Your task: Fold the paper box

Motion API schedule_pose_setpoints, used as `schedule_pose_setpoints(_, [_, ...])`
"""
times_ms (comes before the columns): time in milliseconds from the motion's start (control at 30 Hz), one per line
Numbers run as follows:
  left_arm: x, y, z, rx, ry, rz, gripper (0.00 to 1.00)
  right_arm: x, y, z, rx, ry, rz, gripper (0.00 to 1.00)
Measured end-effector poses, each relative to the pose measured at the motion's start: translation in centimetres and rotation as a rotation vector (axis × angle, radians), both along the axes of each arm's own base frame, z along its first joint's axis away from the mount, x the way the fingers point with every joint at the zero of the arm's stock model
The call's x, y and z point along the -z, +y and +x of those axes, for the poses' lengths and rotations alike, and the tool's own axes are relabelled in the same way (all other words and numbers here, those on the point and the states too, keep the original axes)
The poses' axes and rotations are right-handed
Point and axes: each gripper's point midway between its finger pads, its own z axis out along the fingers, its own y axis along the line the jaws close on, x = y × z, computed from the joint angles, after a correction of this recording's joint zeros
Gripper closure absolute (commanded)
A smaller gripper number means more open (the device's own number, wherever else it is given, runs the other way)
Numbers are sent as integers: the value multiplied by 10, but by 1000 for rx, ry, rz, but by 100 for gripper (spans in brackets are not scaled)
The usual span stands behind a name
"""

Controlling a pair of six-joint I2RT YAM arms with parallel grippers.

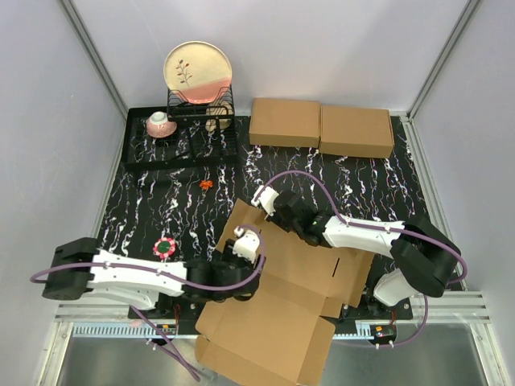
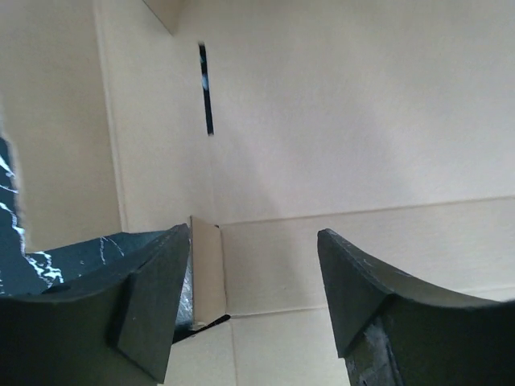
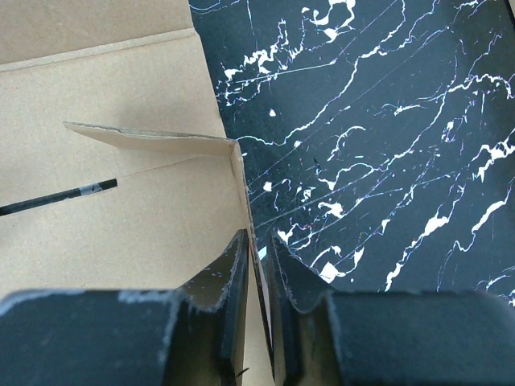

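The paper box [image 1: 278,310] is a large brown creased cardboard sheet lying unfolded at the table's near middle, hanging over the front edge. My right gripper [image 1: 272,203] is shut on the sheet's far flap edge [image 3: 245,211], which stands upright between the jaws in the right wrist view. My left gripper [image 1: 241,241] is open over the sheet's left side; in the left wrist view its fingers [image 2: 153,289] straddle a small tab [image 2: 205,269] and a slot [image 2: 206,88] in the cardboard, holding nothing.
Two flat brown cardboard boxes [image 1: 320,127] lie side by side at the back. A black dish rack [image 1: 181,133] with a plate [image 1: 198,71] and a pink cup [image 1: 159,122] stands back left. A small red-green ring [image 1: 166,247] and an orange bit [image 1: 206,184] lie on the black marble mat [image 1: 145,209].
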Motion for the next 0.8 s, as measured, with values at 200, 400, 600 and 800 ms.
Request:
schedule_pose_setpoints(200, [-67,9,13,-64,-79,-182,21,0,0,0,0,-1,-1,82])
schedule_pose_setpoints(400, [-128,44,34,-202,-175,-379,12,-10,1,0,-6,-43,-10,84])
schedule_pose_setpoints(600, [-140,98,75,-460,-239,-432,11,-34,-2,1,-11,-174,-45,85])
schedule_pose_setpoints(800, [-113,124,96,-586,-231,-377,11,-58,-5,-3,-32,-340,-123,85])
